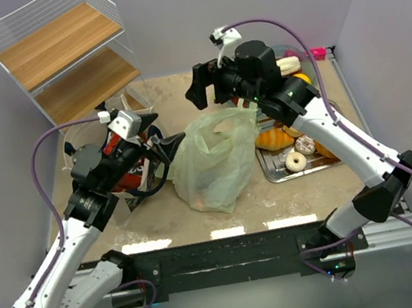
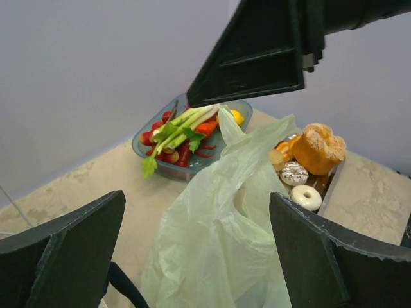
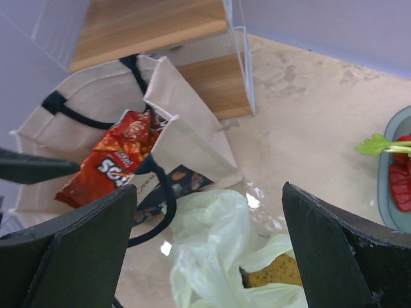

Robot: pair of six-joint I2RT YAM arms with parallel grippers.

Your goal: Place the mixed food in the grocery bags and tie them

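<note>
The pale-green grocery bag (image 1: 211, 161) stands in the middle of the table, its handles loose at the top and a yellow-brown bread piece (image 3: 276, 277) showing through its mouth. My left gripper (image 1: 162, 147) is open just left of the bag, and in the left wrist view the bag (image 2: 218, 237) lies between and beyond the spread fingers (image 2: 64, 256). My right gripper (image 1: 197, 92) hangs open above and behind the bag (image 3: 225, 256). The beige canvas tote (image 3: 96, 115) stands upright at the left, holding a red snack packet (image 3: 109, 160) and a dark purple packet (image 3: 174, 183).
A metal tray (image 1: 273, 170) right of the bag carries doughnuts (image 2: 306, 197) and bread (image 2: 318, 147). A blue-grey bowl (image 2: 144, 138) with leek, red pepper and lemon sits at the back right. A wire shelf with wooden boards (image 1: 65, 55) stands at the back left.
</note>
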